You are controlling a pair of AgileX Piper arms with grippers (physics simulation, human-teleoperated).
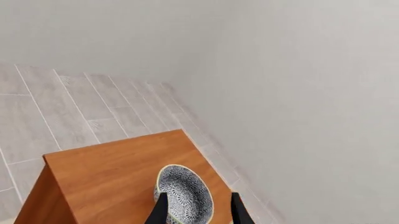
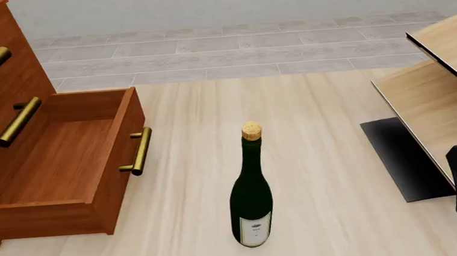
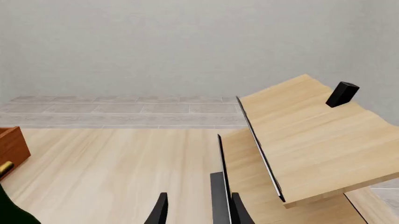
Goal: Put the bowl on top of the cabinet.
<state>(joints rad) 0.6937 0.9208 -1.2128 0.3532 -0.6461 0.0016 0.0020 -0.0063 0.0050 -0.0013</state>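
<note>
The bowl [image 1: 183, 193] sat on the cabinet [image 1: 106, 177] top, near its far corner by the wall, between the fingers of my left tool [image 1: 198, 211]. Whether those fingers pinched the rim I couldn't tell, though their tips were in view. In the front view the bowl was hidden, and one drawer [image 2: 70, 169] stood open beside the bottle [image 2: 251, 193] on the bench [image 2: 320, 176]. My right tool [image 3: 198, 210] was released, empty, by the pale furniture [image 3: 311, 135].
</note>
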